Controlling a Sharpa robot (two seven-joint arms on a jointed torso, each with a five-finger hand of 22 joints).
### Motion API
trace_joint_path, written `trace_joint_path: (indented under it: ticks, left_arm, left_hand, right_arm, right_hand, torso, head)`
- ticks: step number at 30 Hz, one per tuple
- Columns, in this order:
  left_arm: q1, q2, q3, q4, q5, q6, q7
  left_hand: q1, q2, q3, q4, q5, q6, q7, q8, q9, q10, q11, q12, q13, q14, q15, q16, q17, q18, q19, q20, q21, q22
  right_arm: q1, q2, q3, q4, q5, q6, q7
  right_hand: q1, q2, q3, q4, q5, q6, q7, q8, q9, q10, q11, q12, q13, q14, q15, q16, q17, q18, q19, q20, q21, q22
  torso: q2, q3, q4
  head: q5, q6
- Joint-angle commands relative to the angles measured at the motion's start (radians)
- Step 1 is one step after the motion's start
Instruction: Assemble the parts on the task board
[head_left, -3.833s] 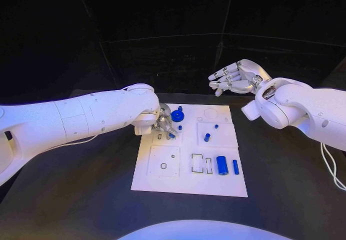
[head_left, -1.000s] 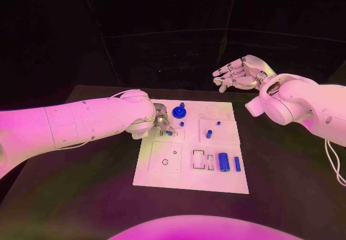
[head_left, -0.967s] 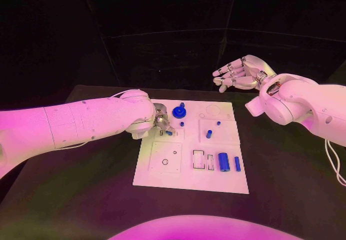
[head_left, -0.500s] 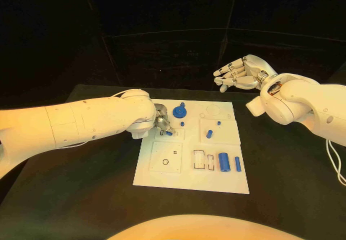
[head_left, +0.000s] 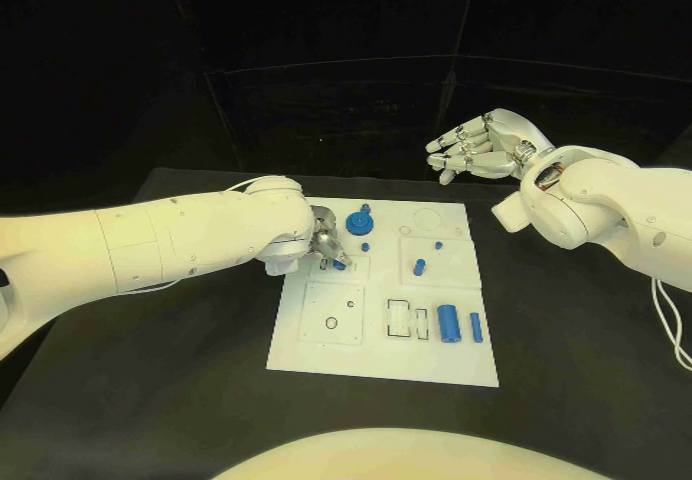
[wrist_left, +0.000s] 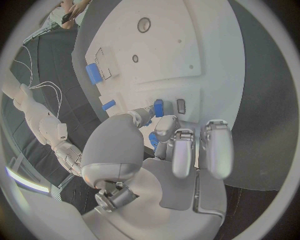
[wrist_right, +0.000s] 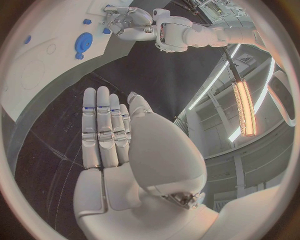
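Black table (head_left: 173, 340), one task board (head_left: 361, 365)

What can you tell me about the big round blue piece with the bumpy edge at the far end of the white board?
The blue gear is a flat round wheel with small teeth round its rim and a short knob-like part sticking out beyond it. It looks like smooth plastic. It lies flat near the far edge of the white task board, toward the board's left side. The left hand works just beside it, nearer the robot, and I cannot tell whether it touches the gear. The right hand hangs in the air, away from it.
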Motion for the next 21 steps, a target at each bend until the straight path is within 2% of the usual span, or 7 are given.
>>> trace_joint_path:
  ticks: [1, 7, 21]
  left_arm:
    - [-0.005, 0.006, -0.004, -0.008, -0.002, 0.033, -0.021]
    - [-0.005, 0.015, -0.004, -0.020, -0.001, 0.040, -0.022]
    - [-0.004, 0.028, -0.004, -0.043, -0.001, 0.038, -0.026]
  left_hand:
    - [-0.031, 0.008, -0.021, 0.014, -0.002, 0.011, -0.001, 0.005, -0.003, 0.010, -0.001, 0.010, 0.006, 0.106, -0.007, 0.003, 0.263, -0.018, 0.034, -0.007, 0.006, 0.070]
    - [-0.090, 0.012, -0.089, 0.062, -0.004, 0.024, -0.002, 0.005, -0.006, 0.018, -0.002, 0.022, 0.018, 0.106, -0.008, 0.003, 0.263, -0.020, 0.038, -0.008, 0.012, 0.080]
    - [-0.106, 0.018, -0.206, 0.093, -0.004, 0.036, -0.006, 0.001, -0.013, 0.023, -0.005, 0.030, 0.026, 0.106, -0.011, 0.003, 0.263, -0.022, 0.041, -0.011, 0.017, 0.091]
  right_arm:
    - [0.002, 0.001, 0.001, 0.001, -0.004, 0.007, 0.005]
    - [0.002, 0.001, 0.001, 0.002, -0.004, 0.007, 0.004]
    - [0.002, 0.000, 0.001, 0.007, -0.004, 0.005, 0.008]
  right_hand:
    - [0.000, -0.005, 0.001, 0.005, 0.005, -0.003, 0.004, -0.005, 0.000, -0.007, 0.001, -0.005, -0.001, 0.003, 0.004, -0.005, -0.001, 0.002, 0.006, 0.001, -0.007, -0.001]
    - [-0.001, -0.006, 0.001, 0.006, 0.006, -0.003, 0.004, -0.005, 0.000, -0.008, 0.002, -0.004, -0.001, 0.003, 0.004, -0.006, -0.001, 0.002, 0.006, 0.001, -0.007, -0.002]
    - [-0.003, -0.006, 0.001, 0.008, 0.007, -0.002, 0.004, -0.005, 0.000, -0.008, 0.002, -0.004, -0.002, 0.003, 0.004, -0.007, -0.001, 0.002, 0.006, 0.001, -0.008, -0.002]
  torso:
    - [0.000, 0.0001, -0.0003]
    - [0.000, -0.0004, -0.0005]
    - [0.000, -0.0007, 0.0004]
  head:
    - [-0.001, -0.001]
    - [-0.003, -0.002]
    - [-0.007, -0.001]
